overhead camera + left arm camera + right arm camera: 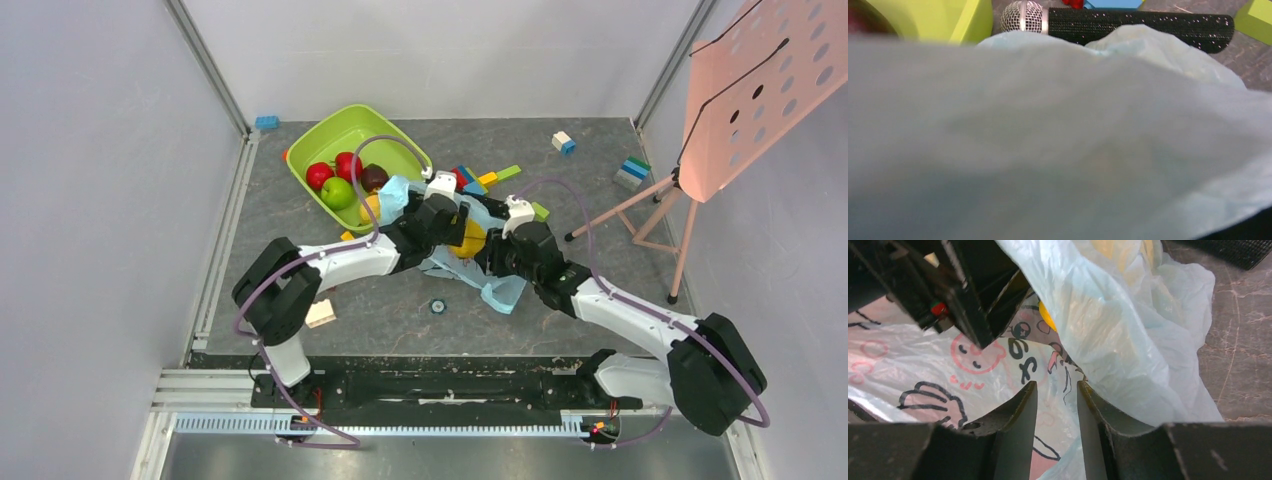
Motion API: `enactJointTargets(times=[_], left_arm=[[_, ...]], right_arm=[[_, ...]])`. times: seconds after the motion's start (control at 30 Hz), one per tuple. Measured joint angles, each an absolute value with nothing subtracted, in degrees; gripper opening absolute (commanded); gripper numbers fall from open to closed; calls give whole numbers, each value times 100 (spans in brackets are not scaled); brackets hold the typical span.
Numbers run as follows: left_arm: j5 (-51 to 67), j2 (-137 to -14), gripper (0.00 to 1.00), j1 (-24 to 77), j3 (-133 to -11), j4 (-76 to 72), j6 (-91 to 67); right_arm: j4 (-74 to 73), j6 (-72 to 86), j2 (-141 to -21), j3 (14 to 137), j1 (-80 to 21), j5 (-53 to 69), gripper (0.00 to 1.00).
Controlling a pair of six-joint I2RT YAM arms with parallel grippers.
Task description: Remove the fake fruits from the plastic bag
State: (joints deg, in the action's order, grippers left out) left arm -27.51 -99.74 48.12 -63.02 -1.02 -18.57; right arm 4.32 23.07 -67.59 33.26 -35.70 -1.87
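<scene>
Left gripper (445, 222) and right gripper (1057, 385) meet at the plastic bag (503, 292) mid-table, a yellow fruit (470, 240) between them.
Bare grey table (400, 325) lies open on the near side; the lime-green bowl (400, 135) holding other fake fruits (338, 180) and a microphone (1128, 22) crowd the bag's far edge; bag film blankets the left wrist view, so I cannot tell how the left fingers stand; right fingers narrowly apart, printed film in the gap; pale walls close round.

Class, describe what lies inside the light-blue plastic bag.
One yellow-orange fruit shows inside the plastic bag, partly covered by its film. Whether more fruits lie beneath the crumpled plastic cannot be seen.
</scene>
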Motion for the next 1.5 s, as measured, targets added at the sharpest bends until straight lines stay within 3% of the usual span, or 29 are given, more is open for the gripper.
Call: enactJointTargets(times=[0.37, 0.9, 0.97, 1.1, 1.2, 1.5], left_arm=[[-3164, -10711, 100, 4648, -6893, -235, -1855], [-2827, -11445, 99, 4180, -7312, 40, -1876], [-2781, -11520, 95, 4180, -7323, 130, -1883], [-2655, -11603, 74, 4180, -7323, 235, -1955], [-2613, -11607, 66, 4180, -7323, 285, -2071], [-2178, -11024, 65, 4174, -7000, 344, -2110]], right_arm=[[703, 2355, -6886, 3122, -3570, -32, 38], [899, 2353, -7037, 3103, -3570, 172, 39], [899, 2353, -7037, 3103, -3570, 172, 39], [897, 2353, -7037, 3096, -3570, 172, 39], [897, 2353, -7037, 3079, -3570, 172, 39], [895, 2353, -7032, 3017, -3570, 161, 40]])
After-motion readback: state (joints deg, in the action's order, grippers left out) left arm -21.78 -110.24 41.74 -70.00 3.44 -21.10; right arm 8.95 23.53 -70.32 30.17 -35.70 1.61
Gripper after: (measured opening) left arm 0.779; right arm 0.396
